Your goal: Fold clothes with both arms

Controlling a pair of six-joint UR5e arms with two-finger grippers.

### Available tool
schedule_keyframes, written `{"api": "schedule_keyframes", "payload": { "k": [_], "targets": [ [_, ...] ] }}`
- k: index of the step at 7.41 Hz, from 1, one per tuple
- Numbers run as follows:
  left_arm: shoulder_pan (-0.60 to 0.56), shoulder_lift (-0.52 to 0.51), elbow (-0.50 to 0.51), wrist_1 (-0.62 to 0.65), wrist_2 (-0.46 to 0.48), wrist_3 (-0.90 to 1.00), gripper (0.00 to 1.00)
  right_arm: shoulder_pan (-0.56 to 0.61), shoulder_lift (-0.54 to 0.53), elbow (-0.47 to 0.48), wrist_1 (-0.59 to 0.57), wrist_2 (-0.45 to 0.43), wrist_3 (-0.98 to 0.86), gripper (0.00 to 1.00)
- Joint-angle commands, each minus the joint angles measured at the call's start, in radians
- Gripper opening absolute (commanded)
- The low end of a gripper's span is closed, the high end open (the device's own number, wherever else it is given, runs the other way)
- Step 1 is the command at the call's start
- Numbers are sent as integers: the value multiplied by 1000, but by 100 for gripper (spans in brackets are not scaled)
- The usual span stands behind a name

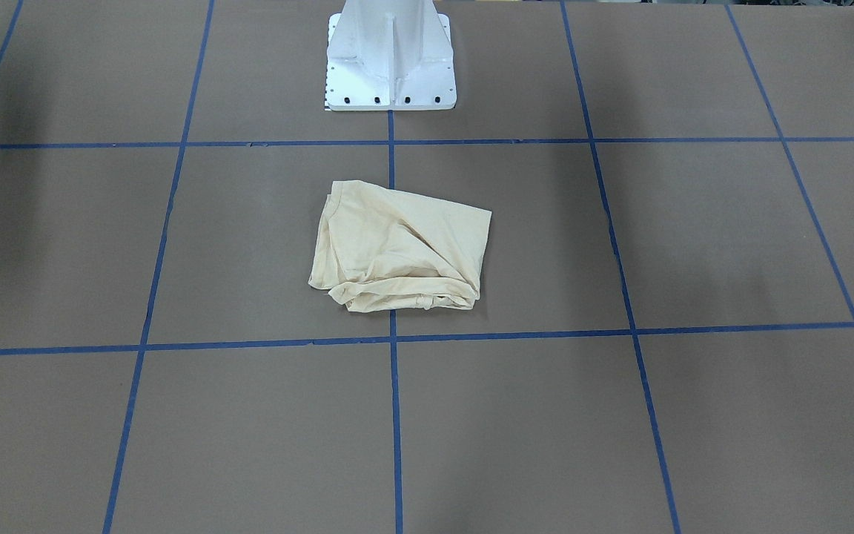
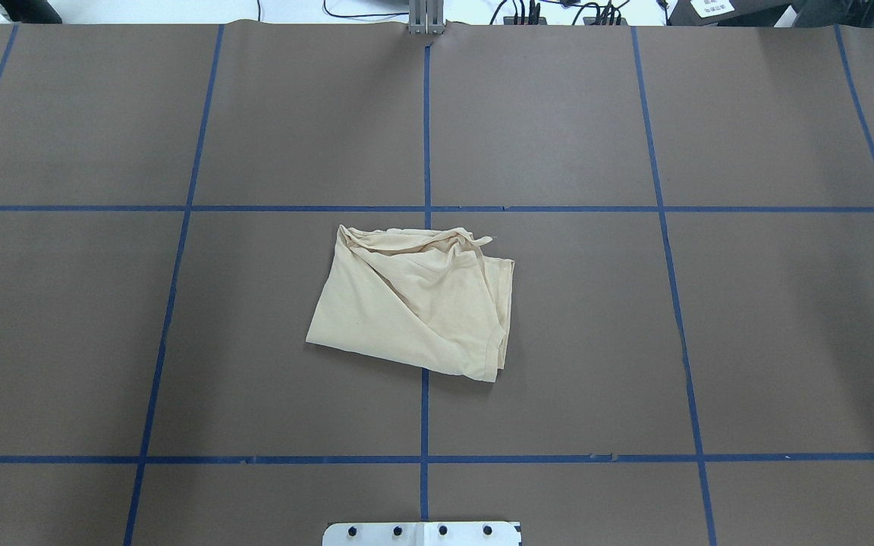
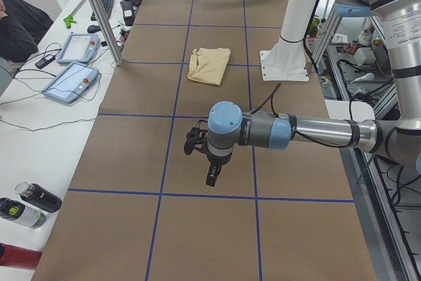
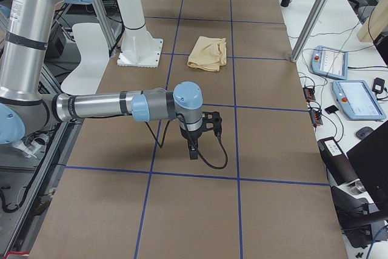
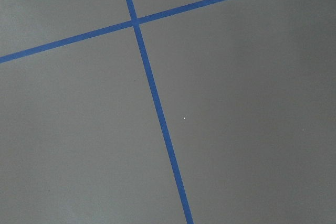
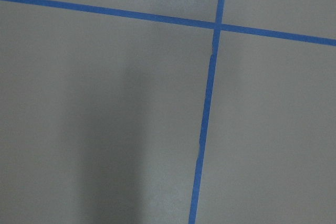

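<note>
- Lying in the middle of the front-facing frame, the T-shirt point(image 1: 399, 246) is a rumpled, roughly rectangular cream-yellow bundle on the brown table point(image 1: 694, 237). It straddles the central vertical blue tape line point(image 1: 395, 415).
- The shirt's lower edge in that frame is bunched into thick creases, while its upper right part lies smoother and flatter.
- The white pedestal base point(image 1: 390, 74) stands at the top centre of the same frame. It is apart from the shirt, with a horizontal tape line between them.
- The left arm point(image 3: 309, 133) comes in from the right edge of the exterior left frame. The left gripper point(image 3: 212, 177) points down over the table at the frame's centre, well apart from the shirt in the upper middle.
- I cannot tell whether the left gripper's fingers are spread or closed.
- The right arm point(image 4: 103, 104) comes in from the left edge of the exterior right frame. The right gripper point(image 4: 193, 150) points down at the centre, again well apart from the shirt near the top.
- I cannot tell how wide the right gripper's fingers stand either.
- Each wrist view shows only brown table surface and a crossing of blue tape.
- Two teach pendants point(image 3: 71, 82) lie on the white bench at the left of the exterior left frame, and bottles point(image 3: 26, 205) lie at its lower left.
</note>
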Motion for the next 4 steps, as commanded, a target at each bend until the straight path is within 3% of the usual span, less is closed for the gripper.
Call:
{"api": "schedule_keyframes", "payload": {
  "k": [1,4],
  "targets": [
    [0,5,1,0,0,0,100,0,0,0,2,12,2,100],
    [0,12,-5,0,-5,0,100,0,0,0,8,10,-2,100]
  ]
}}
